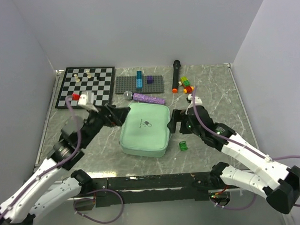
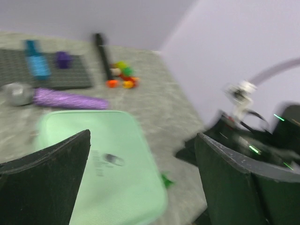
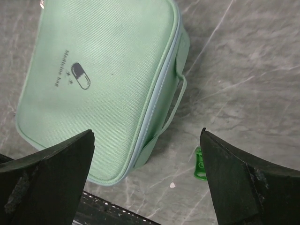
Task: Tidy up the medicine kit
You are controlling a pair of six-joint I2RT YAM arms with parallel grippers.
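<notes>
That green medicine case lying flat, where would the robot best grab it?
Probably the thin loop handle on the side wall of the medicine kit, approached from the right by the open right end effector. The closed kit lies flat and broad, likely too wide to pinch; the handle stands off the wall, leaving a gap for one finger.

white-shelled arms [image 1: 43, 187], black joints [image 1: 67, 148], black left hand [image 1: 122, 116] and right hand [image 1: 171, 122], purple cables [image 1: 74, 112].
</notes>
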